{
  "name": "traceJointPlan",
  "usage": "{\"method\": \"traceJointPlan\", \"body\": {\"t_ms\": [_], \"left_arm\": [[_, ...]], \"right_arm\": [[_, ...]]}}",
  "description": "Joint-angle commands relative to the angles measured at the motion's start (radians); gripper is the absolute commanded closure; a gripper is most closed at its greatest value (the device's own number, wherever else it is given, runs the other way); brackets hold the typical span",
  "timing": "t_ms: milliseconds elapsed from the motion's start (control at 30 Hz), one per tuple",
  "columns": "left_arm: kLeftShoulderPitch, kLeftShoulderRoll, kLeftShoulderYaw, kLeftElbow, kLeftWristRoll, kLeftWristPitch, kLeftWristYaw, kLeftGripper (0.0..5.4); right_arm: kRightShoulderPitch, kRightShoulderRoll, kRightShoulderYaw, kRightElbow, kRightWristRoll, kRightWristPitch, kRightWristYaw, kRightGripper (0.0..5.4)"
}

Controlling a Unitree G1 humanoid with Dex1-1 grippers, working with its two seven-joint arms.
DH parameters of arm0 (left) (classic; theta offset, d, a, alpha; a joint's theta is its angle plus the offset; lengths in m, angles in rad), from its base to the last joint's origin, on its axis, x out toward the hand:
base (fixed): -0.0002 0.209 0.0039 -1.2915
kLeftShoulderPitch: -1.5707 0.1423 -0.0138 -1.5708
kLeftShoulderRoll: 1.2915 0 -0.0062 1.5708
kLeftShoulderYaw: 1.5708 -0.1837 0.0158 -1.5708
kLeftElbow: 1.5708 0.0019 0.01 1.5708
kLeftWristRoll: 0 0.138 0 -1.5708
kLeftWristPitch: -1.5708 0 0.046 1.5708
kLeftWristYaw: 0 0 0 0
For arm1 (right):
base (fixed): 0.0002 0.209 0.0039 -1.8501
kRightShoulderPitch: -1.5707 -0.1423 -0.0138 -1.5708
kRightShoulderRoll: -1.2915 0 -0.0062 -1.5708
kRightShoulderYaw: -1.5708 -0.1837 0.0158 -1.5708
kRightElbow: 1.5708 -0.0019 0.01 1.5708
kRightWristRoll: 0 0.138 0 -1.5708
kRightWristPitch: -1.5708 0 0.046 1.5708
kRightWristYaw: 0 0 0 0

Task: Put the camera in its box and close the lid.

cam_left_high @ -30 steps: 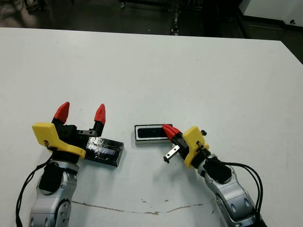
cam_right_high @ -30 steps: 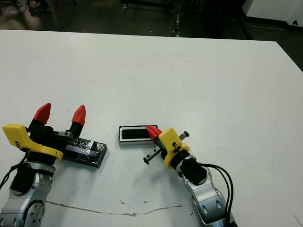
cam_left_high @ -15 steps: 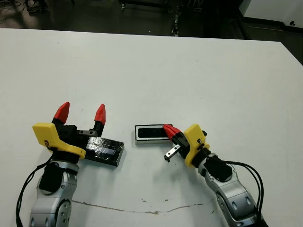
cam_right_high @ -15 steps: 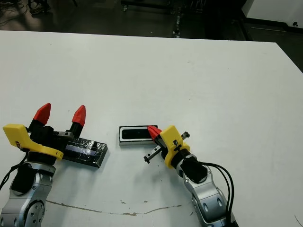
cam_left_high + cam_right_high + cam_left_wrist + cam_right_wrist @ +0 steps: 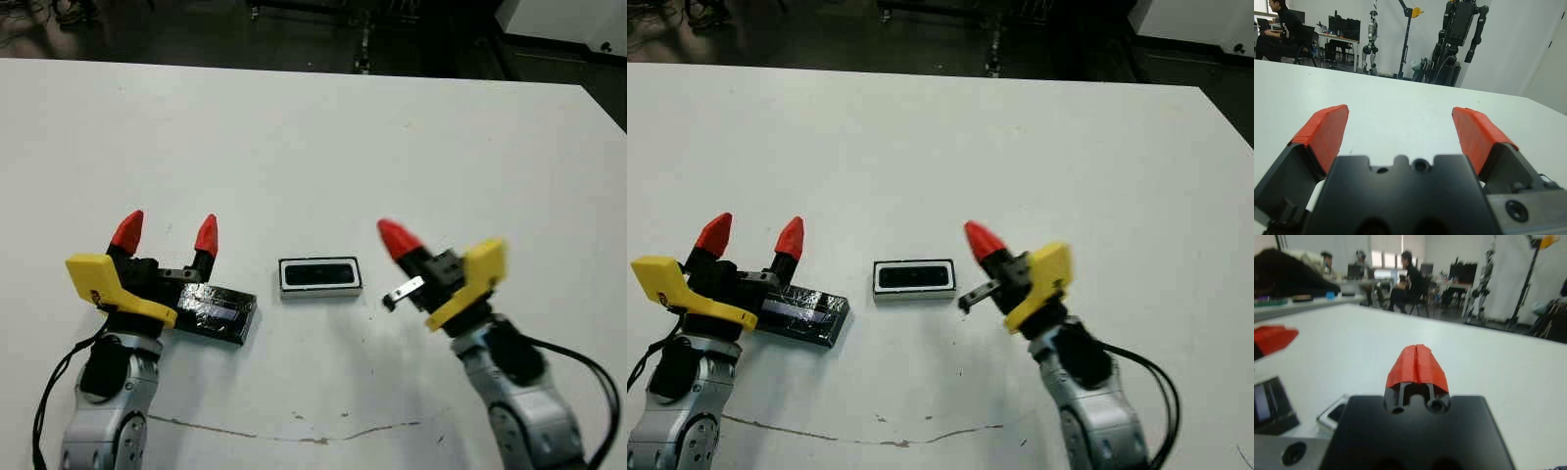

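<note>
Near the middle of the white table sits the box, a small white-walled tray with a dark rim, lying flat and lengthwise across the view, and the camera lies inside it as a slim black bar filling most of the interior. To the left of the box, a short gap away, the lid rests flat on the table, glossy black and crinkly with a paler stripe, turned at a slight angle to the box, so the box stands uncovered. Over the lid's far-left end hangs the left gripper, its two red-tipped fingers spread wide apart and pointing away from the robot, nothing between them; whether its yellow-and-black body actually touches the lid I can't tell from here. On the other side of the box, clear of it with bare table between, the right gripper is raised, its red tips pressed together into a single point, as its own wrist view shows plainly, gripping nothing. Beyond the far edge of the table, people sit at desks, and a few idle humanoid robots stand on frames.
</note>
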Motion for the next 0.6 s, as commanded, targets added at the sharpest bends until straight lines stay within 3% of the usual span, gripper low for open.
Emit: {"method": "traceJointPlan", "body": {"t_ms": [33, 233, 433, 600], "left_arm": [[-0.025, 0.035, 0.025, -0.007, -0.006, 0.002, -0.022, 0.00], [-0.082, 0.152, 0.064, -0.008, -0.007, 0.029, -0.098, 0.00], [-0.190, 0.411, 0.095, 0.056, -0.071, 0.106, -0.361, 0.00], [-0.304, 0.625, 0.072, 0.124, -0.094, 0.192, -0.602, 0.00]], "right_arm": [[-0.020, -0.021, -0.043, 0.011, 0.007, 0.005, -0.018, 5.39], [-0.027, -0.038, -0.068, 0.059, -0.027, -0.018, -0.037, 5.39], [-0.019, -0.051, -0.080, 0.114, -0.078, -0.031, -0.059, 5.39], [-0.011, -0.050, -0.081, 0.133, -0.084, -0.054, -0.057, 5.39]]}}
